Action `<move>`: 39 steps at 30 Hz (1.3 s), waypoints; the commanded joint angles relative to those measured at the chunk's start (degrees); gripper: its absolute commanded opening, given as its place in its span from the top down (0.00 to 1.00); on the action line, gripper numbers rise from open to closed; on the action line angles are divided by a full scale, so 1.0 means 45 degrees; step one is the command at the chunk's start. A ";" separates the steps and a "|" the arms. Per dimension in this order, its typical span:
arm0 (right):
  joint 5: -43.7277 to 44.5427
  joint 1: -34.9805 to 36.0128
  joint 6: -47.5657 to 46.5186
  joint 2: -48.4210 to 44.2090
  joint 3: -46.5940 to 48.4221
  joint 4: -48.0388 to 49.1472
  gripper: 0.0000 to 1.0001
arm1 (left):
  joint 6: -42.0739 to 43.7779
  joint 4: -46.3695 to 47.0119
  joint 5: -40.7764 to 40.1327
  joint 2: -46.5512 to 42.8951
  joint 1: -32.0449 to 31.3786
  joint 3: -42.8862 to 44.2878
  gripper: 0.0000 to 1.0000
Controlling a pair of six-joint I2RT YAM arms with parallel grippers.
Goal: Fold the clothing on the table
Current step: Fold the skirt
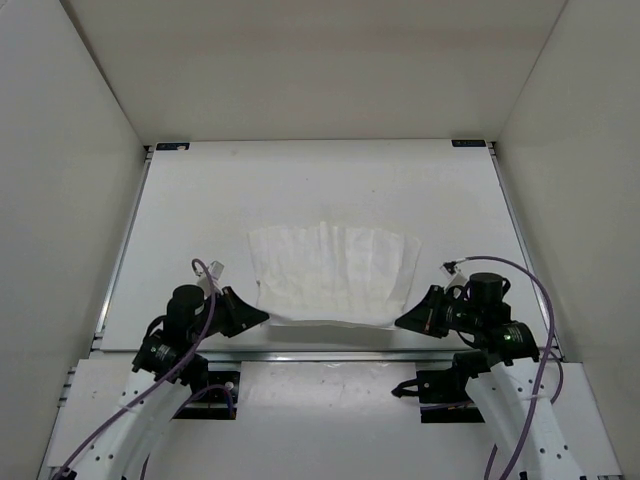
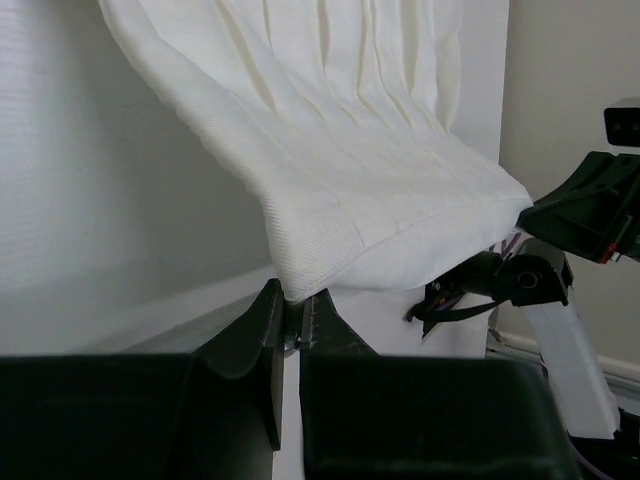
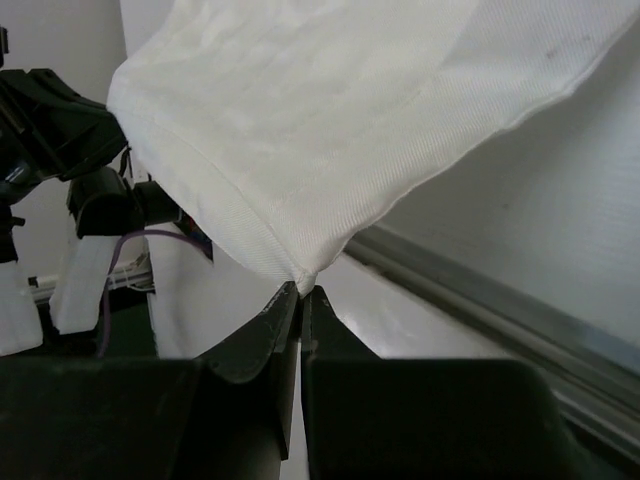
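One large flat white rectangular table (image 1: 300, 180) with thin metal rail edges; two black corner brackets show at the far corners, left (image 1: 172, 146) and right (image 1: 468, 143).

One thin white fabric garment, the clothing (image 1: 335, 270), sits at table centre, toward the near side. It is spread roughly flat, with faint lengthwise creases. Its far part lies on the table surface. The near hem runs straight between the two grippers and throws a shadow on the table under it.

Two black arms, one at each near corner of the cloth, each with a purple cable looped over it.

Left gripper (image 1: 262, 317): jaws narrow, pinching the near-left corner of the clothing; in the left wrist view the hem goes right in between the fingertips.

Right gripper (image 1: 400, 322): jaws pressed almost together, pinching the near-right corner; in the right wrist view the corner tip is nipped between the fingertips.

The two grippers are well apart and face each other across the hem.
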 commanded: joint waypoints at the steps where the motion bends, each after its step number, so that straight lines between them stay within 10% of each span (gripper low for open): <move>1: 0.0087 0.0453 0.0612 -0.0263 0.1345 -0.1355 1.00 | 0.0143 -0.1404 0.0051 0.0009 0.0357 0.0714 1.00; 6: 0.0595 0.0691 0.0517 0.1356 0.2459 0.0012 1.00 | 0.1079 0.0467 -0.0334 0.2387 0.1002 0.2057 1.00; 13: -0.0594 -0.3486 -0.0132 0.5298 0.1917 0.4925 1.00 | 0.1609 0.5365 -0.1002 0.8263 0.1802 0.4498 1.00; 24: 0.1106 -0.3121 -0.0401 1.2876 0.6246 0.7337 1.00 | 0.2468 0.6470 -0.1274 1.7698 0.2057 1.0550 0.98; 32: 0.1084 -0.1247 -0.1905 1.4543 0.6857 0.8371 0.78 | 0.1920 0.7368 0.2241 2.2119 0.2448 1.4891 0.49; 39: 0.2159 0.1175 -0.2688 1.5400 0.7752 0.8256 0.70 | 0.1922 0.7444 0.1791 2.2062 0.2721 1.4289 0.43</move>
